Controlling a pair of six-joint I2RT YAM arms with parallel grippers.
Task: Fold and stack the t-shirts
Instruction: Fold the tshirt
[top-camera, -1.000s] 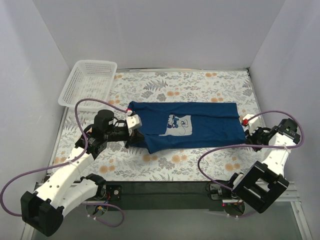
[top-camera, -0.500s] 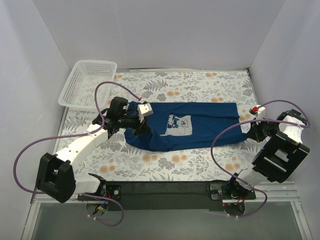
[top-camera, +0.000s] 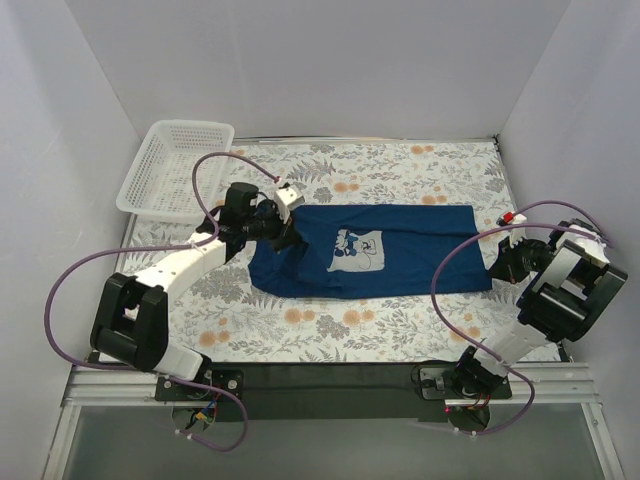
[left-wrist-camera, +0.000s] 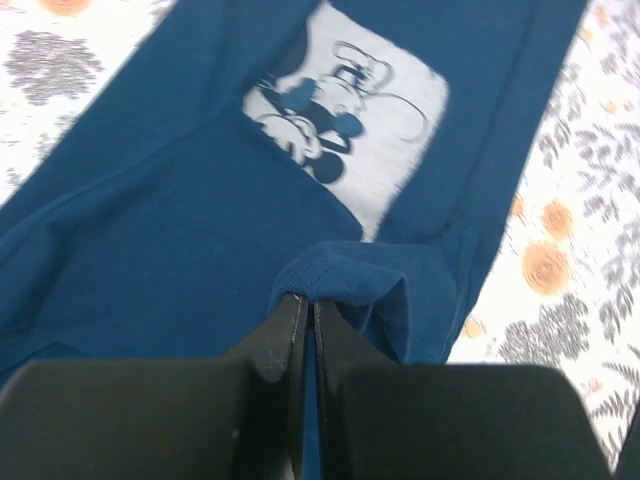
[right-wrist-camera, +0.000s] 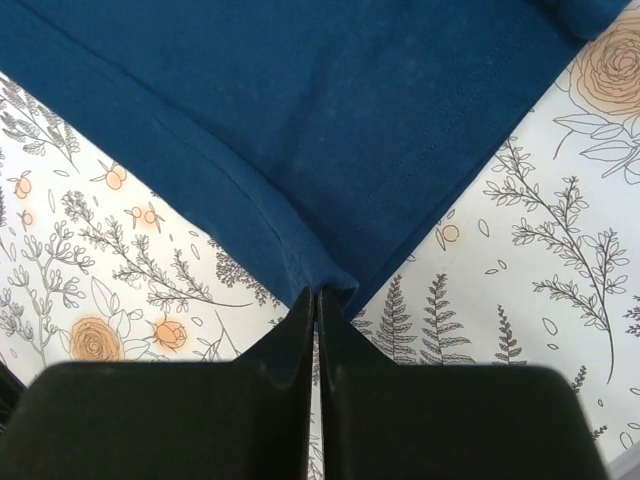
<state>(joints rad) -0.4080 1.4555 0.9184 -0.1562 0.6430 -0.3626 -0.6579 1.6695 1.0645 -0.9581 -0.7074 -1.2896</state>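
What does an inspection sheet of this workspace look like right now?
Surface: floral-patterned table cover, flat.
Job's things: one navy t-shirt laid out, mouse print up, left end bunched.
Clutter: white mesh basket, far left corner.
Grippers: left gripper shut on a shirt fold; right gripper shut on a shirt corner.
Cables: purple cables looping from both arms.
Surroundings: plain white walls on three sides.

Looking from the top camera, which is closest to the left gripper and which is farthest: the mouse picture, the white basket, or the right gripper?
1. Mouse picture, just right of the left gripper, on the t-shirt it pinches.
2. White basket, back-left corner.
3. Right gripper, far right, at the t-shirt's other end.
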